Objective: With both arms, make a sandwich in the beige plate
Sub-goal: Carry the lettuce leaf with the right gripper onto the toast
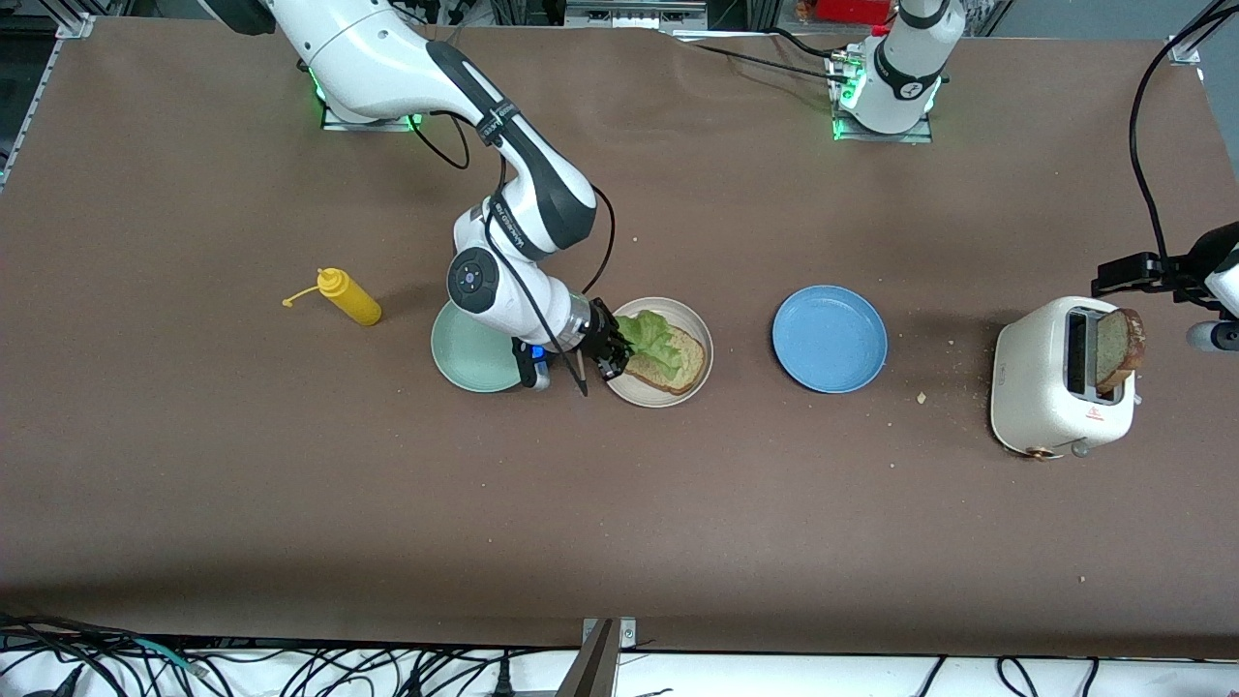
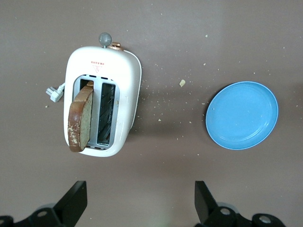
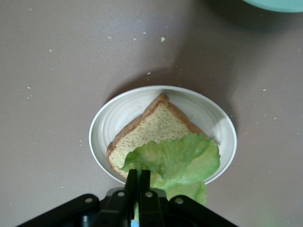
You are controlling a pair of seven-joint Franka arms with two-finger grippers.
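The beige plate sits mid-table with one brown bread slice lying in it. A ruffled green lettuce leaf drapes over that slice. My right gripper hangs over the plate's rim and is shut on the edge of the leaf. A second toasted slice stands up out of one slot of the white toaster. High over the table by the toaster, my left gripper is open and holds nothing.
A mint-green plate lies beside the beige plate toward the right arm's end, partly under the right wrist. A yellow squeeze bottle lies on its side past it. A blue plate sits between the beige plate and the toaster. Crumbs dot the table.
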